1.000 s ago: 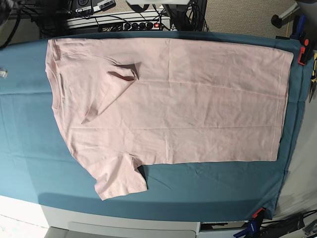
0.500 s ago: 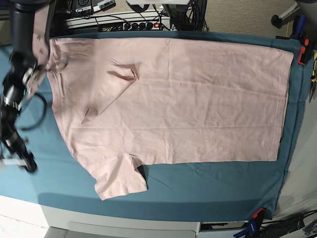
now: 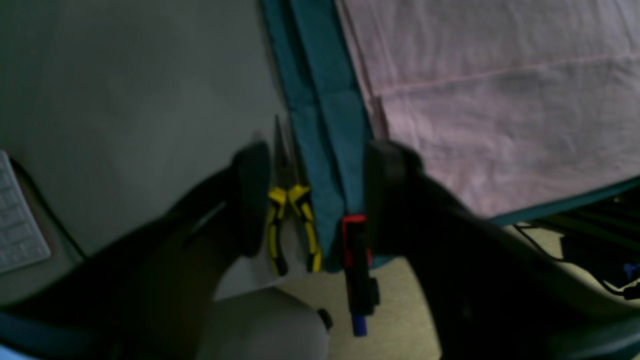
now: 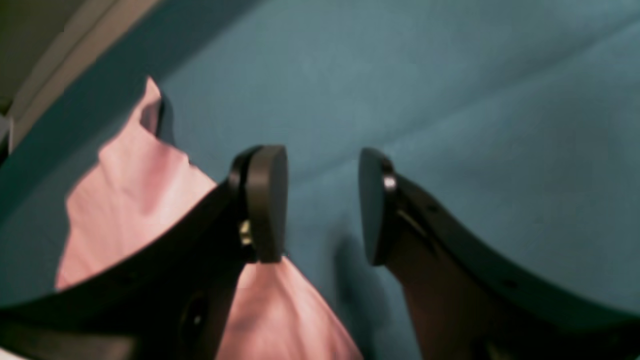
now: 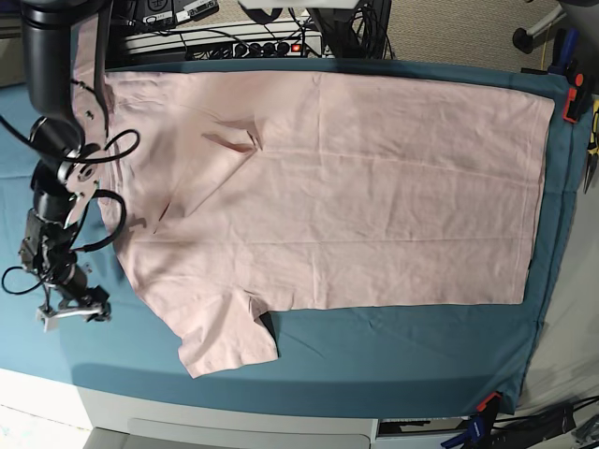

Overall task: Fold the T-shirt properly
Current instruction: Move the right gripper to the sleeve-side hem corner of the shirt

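1. The T-shirt [image 5: 328, 187] lay spread flat on the teal tablecloth [image 5: 393, 355], its neck toward the base view's left and its hem toward that view's right.
2. One sleeve was folded in over the T-shirt's body near the collar; the other sleeve stuck out past the T-shirt's near edge onto bare tablecloth.
3. The right gripper [image 4: 322, 205] hung over the tablecloth just beside the T-shirt's near sleeve, its jaws parted with only teal cloth showing between them, grasping nothing.
4. In the base view, the right arm [image 5: 56, 187] ran alongside the T-shirt's collar end, partly over the shoulder edge.
5. The left gripper [image 3: 310, 200] was released too, its jaws apart and holding nothing, off the T-shirt's hem side.
6. Past the hem, beyond the tablecloth's edge, lay yellow-handled pliers [image 3: 292, 225] and a red-and-black clamp [image 3: 356, 260] at the cloth's corner.
7. No containers appeared around the T-shirt.
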Robot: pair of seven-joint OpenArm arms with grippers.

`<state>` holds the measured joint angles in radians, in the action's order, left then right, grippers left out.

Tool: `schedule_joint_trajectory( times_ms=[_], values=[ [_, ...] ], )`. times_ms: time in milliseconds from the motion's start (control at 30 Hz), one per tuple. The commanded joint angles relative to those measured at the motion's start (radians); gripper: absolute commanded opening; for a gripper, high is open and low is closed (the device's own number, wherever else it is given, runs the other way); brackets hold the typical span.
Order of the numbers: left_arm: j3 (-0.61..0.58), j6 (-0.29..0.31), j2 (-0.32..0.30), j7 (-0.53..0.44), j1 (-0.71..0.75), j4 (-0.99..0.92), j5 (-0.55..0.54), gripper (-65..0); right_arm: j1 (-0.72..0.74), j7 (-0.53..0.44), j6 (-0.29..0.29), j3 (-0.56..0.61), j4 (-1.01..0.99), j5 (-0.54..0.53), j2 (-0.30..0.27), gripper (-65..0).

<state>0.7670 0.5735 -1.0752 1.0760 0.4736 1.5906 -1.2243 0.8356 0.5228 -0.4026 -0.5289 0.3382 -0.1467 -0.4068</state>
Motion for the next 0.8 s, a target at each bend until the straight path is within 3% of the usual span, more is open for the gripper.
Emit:
schedule_joint_trajectory(
  times_ms=[0,600,700,767],
  values=[
    [0.014,0.001,-0.031,-0.014,-0.005,0.008,-0.017,-33.9,0.025,-0.025,-0.004,0.001,0.013,-0.010,-0.013,-40.9],
    [0.014,0.003,-0.030,-0.022,-0.006,0.008,-0.017,-33.9,-0.005,0.036,-0.056,0.001,0.013,-0.021,0.061,-41.0],
    [0.014,0.003,-0.030,-0.021,-0.006,0.008,-0.017,-33.9,-0.011,0.042,-0.074,0.001,0.013,-0.021,0.075,-45.7],
    [0.014,0.003,-0.027,-0.022,-0.006,0.008,-0.018,-33.9,-0.017,0.036,-0.073,0.001,0.013,-0.021,0.080,-52.4]
  ],
)
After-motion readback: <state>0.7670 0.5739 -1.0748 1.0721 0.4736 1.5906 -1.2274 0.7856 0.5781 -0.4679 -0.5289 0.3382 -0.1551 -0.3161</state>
